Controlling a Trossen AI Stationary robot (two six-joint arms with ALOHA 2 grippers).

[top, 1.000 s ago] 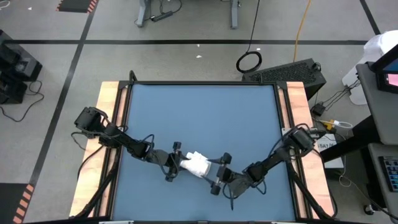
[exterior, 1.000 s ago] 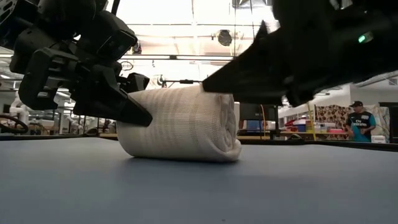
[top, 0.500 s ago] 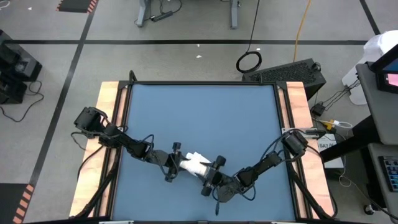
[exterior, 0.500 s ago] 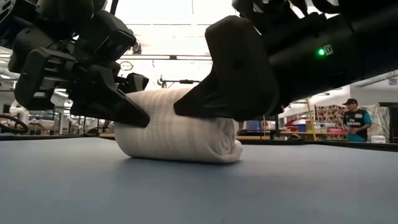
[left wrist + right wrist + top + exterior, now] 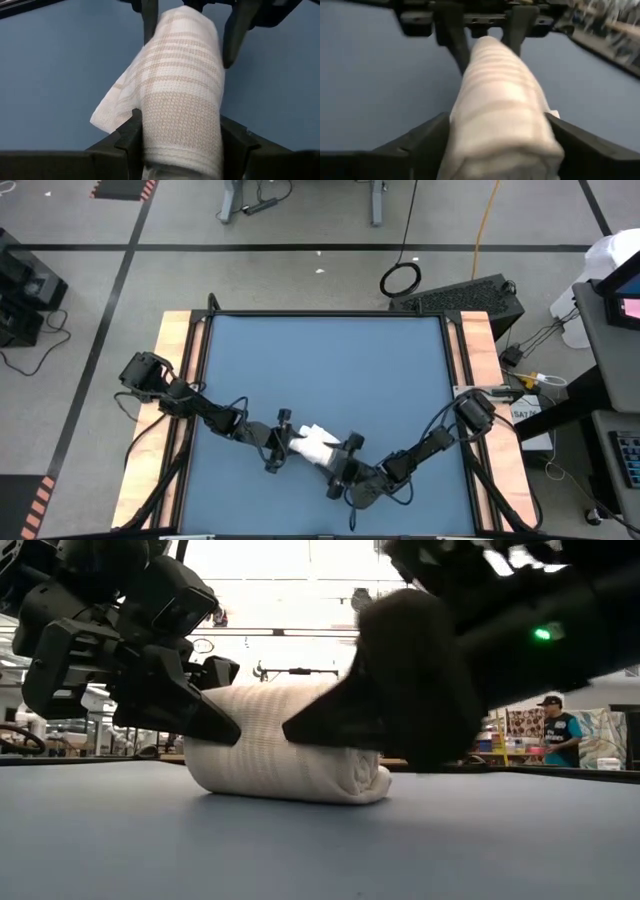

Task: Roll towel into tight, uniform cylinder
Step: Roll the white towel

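Squeezing the rolled towel point(image 5: 316, 443) from both ends is the step here — it lies on the blue counter point(image 5: 330, 370) near the middle, mostly rolled, with one loose corner sticking out at the side. Left claw point(image 5: 181, 137) is closed on one end, pads pressed against the roll; right claw point(image 5: 502, 135) straddles the other end, jaws wide, grip not clear. Best move, I'd say — keep both ends level, press evenly, and tuck that loose flap under so the cylinder stays uniform.
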